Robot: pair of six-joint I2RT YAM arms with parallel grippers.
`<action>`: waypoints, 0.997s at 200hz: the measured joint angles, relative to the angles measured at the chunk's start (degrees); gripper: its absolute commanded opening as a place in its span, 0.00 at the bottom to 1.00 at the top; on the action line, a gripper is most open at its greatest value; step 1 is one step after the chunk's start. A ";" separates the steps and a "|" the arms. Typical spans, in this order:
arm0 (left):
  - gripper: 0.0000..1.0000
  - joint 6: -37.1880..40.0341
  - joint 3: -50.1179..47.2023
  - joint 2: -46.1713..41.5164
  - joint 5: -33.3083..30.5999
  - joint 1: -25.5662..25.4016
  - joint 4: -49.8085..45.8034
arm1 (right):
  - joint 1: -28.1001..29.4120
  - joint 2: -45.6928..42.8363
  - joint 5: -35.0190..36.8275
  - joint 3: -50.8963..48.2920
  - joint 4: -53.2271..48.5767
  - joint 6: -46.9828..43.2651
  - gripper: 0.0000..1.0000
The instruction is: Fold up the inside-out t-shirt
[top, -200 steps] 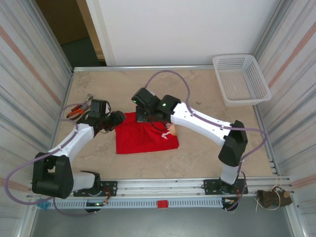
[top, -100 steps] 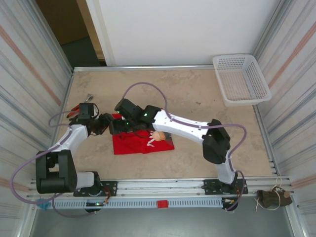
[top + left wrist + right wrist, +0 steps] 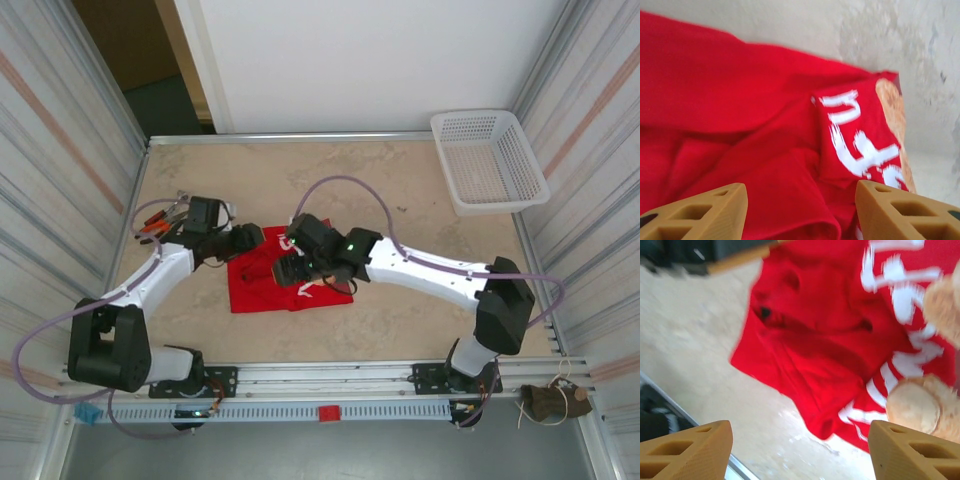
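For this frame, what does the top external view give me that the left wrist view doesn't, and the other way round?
Top external: the whole layout, with the white basket in the far right corner and the right gripper over the t-shirt, which lies as a compact rectangle. Left wrist: the open left gripper close above soft creases and a turned-over flap carrying white print. Both: red cloth on the pale table.

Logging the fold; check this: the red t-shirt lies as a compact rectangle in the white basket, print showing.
Wrong place: the red t-shirt lies as a compact rectangle on the table, not in the white basket, print showing, as the top external view shows.
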 measured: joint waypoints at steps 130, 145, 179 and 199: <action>0.32 0.63 -1.33 3.96 -5.07 -4.22 -0.02 | 1.86 12.15 0.72 -0.96 3.39 -0.55 0.04; 0.04 0.79 -1.36 4.98 -5.16 -4.22 0.81 | 1.57 12.15 0.68 -0.94 3.56 -0.39 0.00; 0.00 1.27 1.79 8.72 -5.40 -3.82 1.25 | 1.33 11.63 -0.44 -0.94 3.54 -0.46 0.00; 0.00 1.68 6.82 11.37 -5.25 -2.45 1.25 | 1.88 10.40 -0.74 -0.70 3.32 -0.46 0.00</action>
